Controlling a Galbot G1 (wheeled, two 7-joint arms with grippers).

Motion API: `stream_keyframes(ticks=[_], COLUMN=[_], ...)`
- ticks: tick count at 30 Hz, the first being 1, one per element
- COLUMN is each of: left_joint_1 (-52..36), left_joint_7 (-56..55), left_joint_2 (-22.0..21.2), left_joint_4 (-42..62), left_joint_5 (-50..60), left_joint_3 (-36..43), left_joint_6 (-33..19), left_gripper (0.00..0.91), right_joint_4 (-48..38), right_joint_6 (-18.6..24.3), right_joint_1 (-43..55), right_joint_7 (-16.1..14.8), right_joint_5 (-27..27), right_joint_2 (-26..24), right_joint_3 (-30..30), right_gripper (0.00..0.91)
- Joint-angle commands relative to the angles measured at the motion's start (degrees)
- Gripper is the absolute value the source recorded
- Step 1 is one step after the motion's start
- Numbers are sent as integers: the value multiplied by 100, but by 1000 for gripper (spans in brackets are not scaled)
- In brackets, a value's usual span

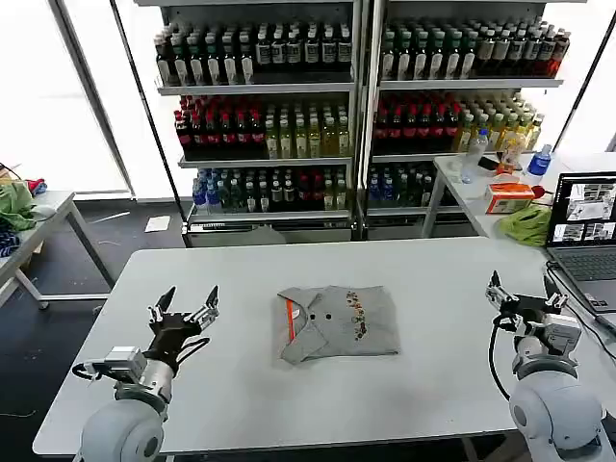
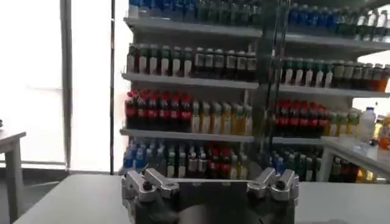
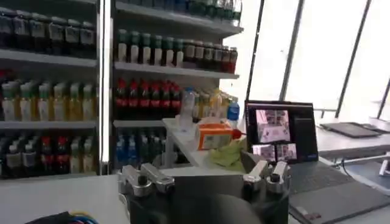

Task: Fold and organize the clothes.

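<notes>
A folded grey T-shirt [image 1: 339, 322], orange neck strip showing, lies flat mid-table.

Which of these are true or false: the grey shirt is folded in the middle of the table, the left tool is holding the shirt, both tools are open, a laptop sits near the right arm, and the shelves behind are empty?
1. The grey T-shirt lies folded near the middle of the table. True.
2. The left tool holds the shirt. False: it hovers apart from it, holding nothing.
3. Both tools are open. True: the right tool is open too.
4. A laptop sits by the right arm. True.
5. The shelves are empty. False: bottles fill them.
</notes>
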Motion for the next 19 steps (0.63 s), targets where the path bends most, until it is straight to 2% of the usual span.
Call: stream_keyframes(ticks=[1, 19], left_joint_1=[8, 88], left_joint_7=[246, 344], left_joint_2=[-1, -39], left_joint_4=[8, -92], left_joint_5=[365, 406], left_joint_3=[-78, -144], left_joint_6=[43, 9], left_gripper=[907, 907], right_joint_4=[40, 118], right_joint_6=[1, -7], right_joint_1=[-20, -52], right_joint_7=[-5, -54], right_joint_5=[-77, -134], right_joint_2=[2, -17], right_joint_3=[24, 39], right_gripper=[907, 907])
